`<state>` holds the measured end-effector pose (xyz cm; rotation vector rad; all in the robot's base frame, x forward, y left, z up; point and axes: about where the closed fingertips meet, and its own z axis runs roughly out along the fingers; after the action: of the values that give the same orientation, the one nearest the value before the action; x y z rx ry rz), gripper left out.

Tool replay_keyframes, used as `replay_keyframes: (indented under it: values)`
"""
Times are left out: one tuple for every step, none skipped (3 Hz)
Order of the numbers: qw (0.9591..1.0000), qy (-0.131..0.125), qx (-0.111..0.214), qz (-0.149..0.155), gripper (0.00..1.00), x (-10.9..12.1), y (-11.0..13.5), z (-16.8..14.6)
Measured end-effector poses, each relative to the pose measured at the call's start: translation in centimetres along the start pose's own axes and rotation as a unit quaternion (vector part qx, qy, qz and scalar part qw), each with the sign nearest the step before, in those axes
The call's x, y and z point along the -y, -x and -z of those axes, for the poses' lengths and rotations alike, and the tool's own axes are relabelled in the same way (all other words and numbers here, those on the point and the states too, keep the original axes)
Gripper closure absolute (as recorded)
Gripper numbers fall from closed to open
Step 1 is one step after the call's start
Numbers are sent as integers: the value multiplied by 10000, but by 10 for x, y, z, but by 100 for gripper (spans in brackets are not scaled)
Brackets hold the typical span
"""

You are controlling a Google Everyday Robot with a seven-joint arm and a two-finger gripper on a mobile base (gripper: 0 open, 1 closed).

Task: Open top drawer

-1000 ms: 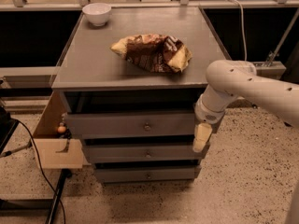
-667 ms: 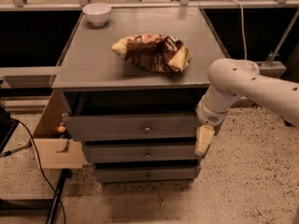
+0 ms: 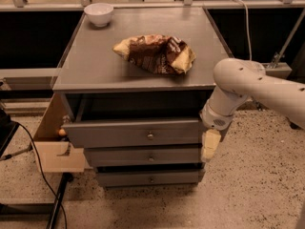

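Observation:
The top drawer [image 3: 119,133] is the widest grey front of a three-drawer cabinet, with a small round metal knob [image 3: 150,136] at its centre. It stands out a little further than the two drawers below, with a dark gap above it. My gripper [image 3: 210,147] hangs pointing down at the end of the white arm [image 3: 248,82]. It sits just off the right end of the top drawer, level with the middle drawer [image 3: 124,156], well to the right of the knob. It holds nothing that I can see.
A crumpled brown and yellow snack bag [image 3: 155,54] and a white bowl [image 3: 98,13] lie on the cabinet top [image 3: 90,70]. The bottom drawer [image 3: 124,179] is below. A wooden box [image 3: 55,151] and a black cable [image 3: 33,151] are at the left. Speckled floor [image 3: 248,185] lies to the right.
My gripper has drifted slightly to the right beside the cabinet. The top drawer has slid out a little further; the lower drawers look as they did.

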<state>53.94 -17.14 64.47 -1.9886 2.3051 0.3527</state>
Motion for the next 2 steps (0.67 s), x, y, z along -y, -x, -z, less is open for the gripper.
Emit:
replay_keyframes:
  values:
    - [10000, 0, 0, 0, 0, 0, 0, 1]
    - [9999, 112, 9, -22, 0, -6, -2, 2]
